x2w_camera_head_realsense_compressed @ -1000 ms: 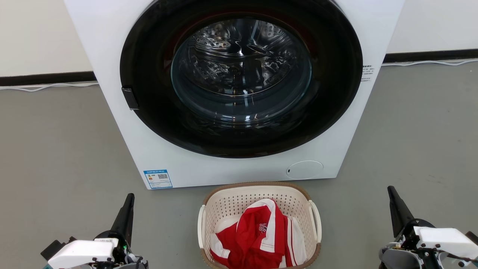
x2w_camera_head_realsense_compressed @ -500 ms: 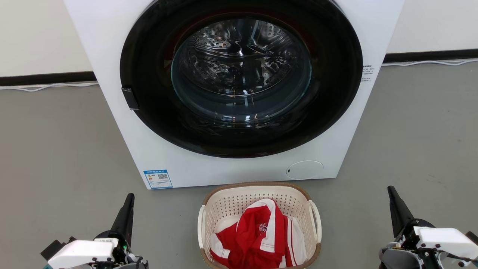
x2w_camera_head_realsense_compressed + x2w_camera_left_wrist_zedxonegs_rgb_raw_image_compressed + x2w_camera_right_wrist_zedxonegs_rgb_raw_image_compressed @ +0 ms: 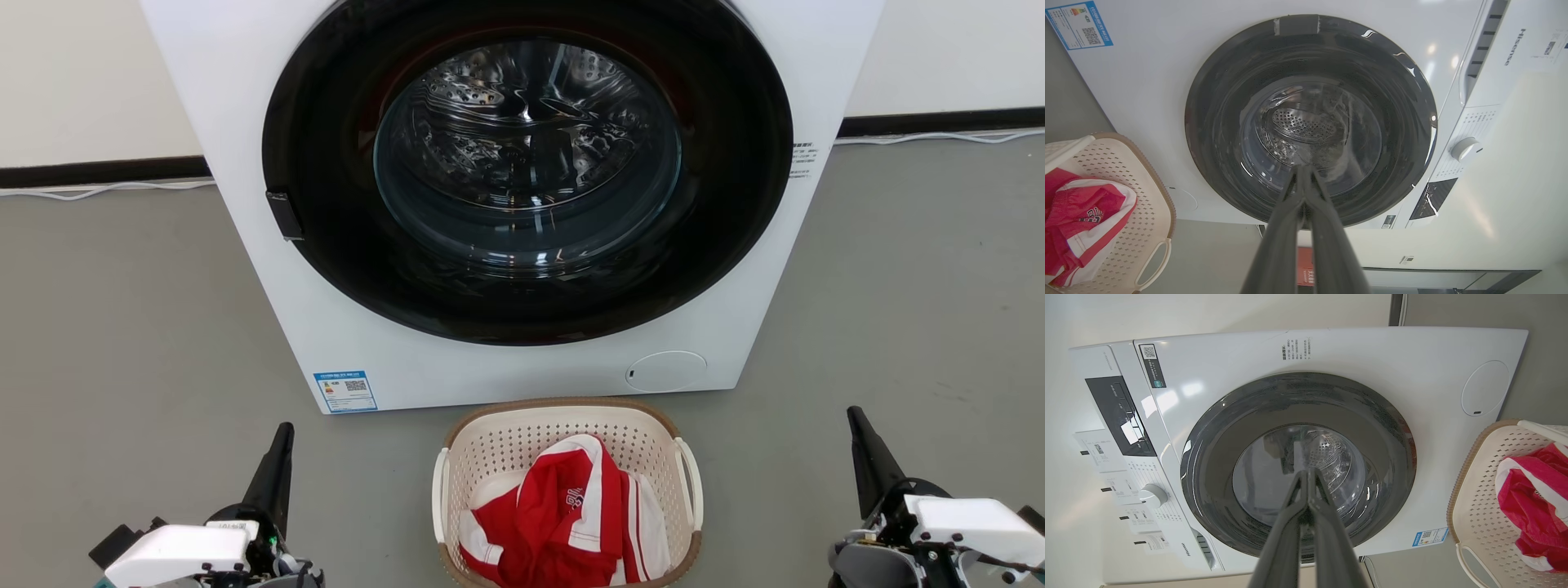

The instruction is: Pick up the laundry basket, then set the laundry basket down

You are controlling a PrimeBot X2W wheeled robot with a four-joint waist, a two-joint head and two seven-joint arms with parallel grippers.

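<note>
The laundry basket point(image 3: 522, 437) is cream-white and perforated, with a brown rim and white loop handles. It stands on the grey floor just in front of the washing machine, with a red-and-white garment point(image 3: 563, 523) inside. The basket point(image 3: 1141, 204) appears at the left of the left wrist view, and the basket point(image 3: 1478, 514) at the right of the right wrist view. My left gripper point(image 3: 283, 433) is shut, empty and well to the basket's left. My right gripper point(image 3: 853, 415) is shut, empty and well to its right. The closed tips of the left gripper point(image 3: 1303, 168) and right gripper point(image 3: 1309, 470) point toward the machine.
A big white washing machine point(image 3: 269, 98) with a dark round glass door point(image 3: 526, 155) stands close behind the basket. Grey floor point(image 3: 122, 327) stretches on both sides. A white cable point(image 3: 98, 189) runs along the dark skirting at the wall.
</note>
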